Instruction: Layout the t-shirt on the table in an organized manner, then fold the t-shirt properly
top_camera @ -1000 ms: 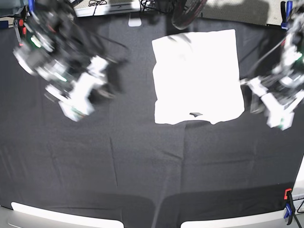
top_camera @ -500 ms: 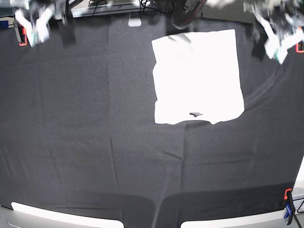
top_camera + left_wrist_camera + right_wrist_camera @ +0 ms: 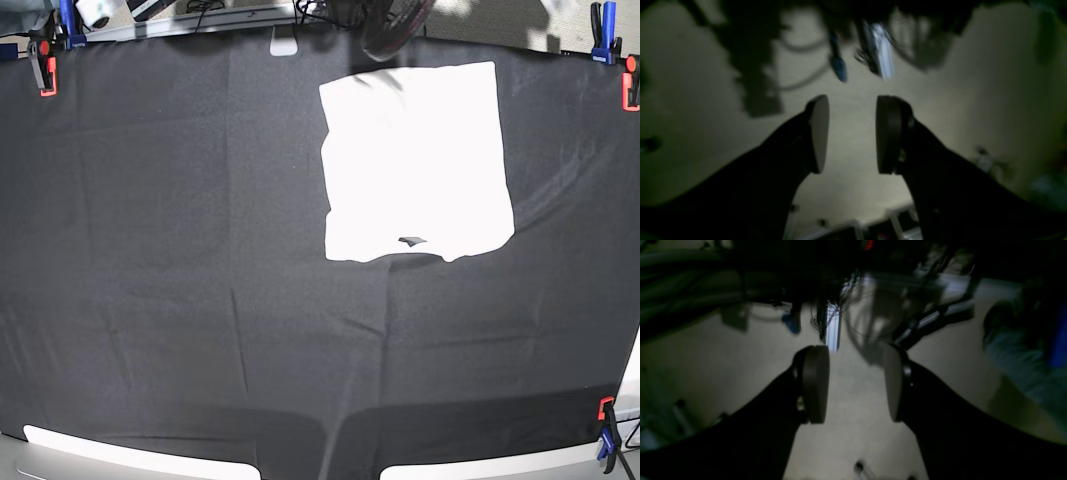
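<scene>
The t-shirt (image 3: 415, 160) lies folded into a neat white rectangle on the table (image 3: 180, 300), at its far middle-right, plain side up with a small dark mark near its front edge. Neither gripper shows in the base view. In the left wrist view my left gripper (image 3: 852, 110) is open, nothing between its pads, and it faces a pale floor with blurred cables. The right wrist view shows my right gripper (image 3: 855, 356) open and empty too, over the same kind of floor. Both hang away from the shirt.
Orange-and-blue clamps grip the black cloth at the far left corner (image 3: 42, 70), the far right corner (image 3: 600, 45) and the near right edge (image 3: 606, 440). A dark round object (image 3: 395, 30) overhangs the far edge just behind the shirt.
Both arms have swung up and back from beside the shirt and left the base view. The folded shirt has not moved.
</scene>
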Motion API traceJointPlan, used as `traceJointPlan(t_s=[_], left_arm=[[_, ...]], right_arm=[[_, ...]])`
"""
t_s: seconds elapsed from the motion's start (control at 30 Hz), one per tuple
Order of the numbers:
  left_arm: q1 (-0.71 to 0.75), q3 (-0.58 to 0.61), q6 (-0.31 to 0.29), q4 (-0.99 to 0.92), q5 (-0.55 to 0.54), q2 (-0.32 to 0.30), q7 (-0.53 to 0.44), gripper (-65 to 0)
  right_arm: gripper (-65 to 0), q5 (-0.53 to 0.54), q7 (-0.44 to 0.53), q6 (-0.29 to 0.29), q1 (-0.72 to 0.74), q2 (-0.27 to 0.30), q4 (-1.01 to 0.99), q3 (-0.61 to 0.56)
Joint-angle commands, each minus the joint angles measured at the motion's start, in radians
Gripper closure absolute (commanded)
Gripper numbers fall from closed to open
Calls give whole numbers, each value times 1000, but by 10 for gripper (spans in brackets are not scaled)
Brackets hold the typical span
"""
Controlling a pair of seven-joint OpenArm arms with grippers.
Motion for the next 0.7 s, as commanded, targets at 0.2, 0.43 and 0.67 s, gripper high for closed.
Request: traceJointPlan(t_s=[0.2,0.43,0.67], left_arm=[[-294,35,-71,-529,96,48,-48,-215],[-536,36,-71,-864,146,81,-106,-215],[-620,36,-71,-1041,290,150,-362,-215]], right_arm=[[-262,-140,117,-92,175,184,-575,-262],[-262,-195,268,-196,468,257,-1115,-484],[-262,-265,482,-306,695,244,-1431,-614]])
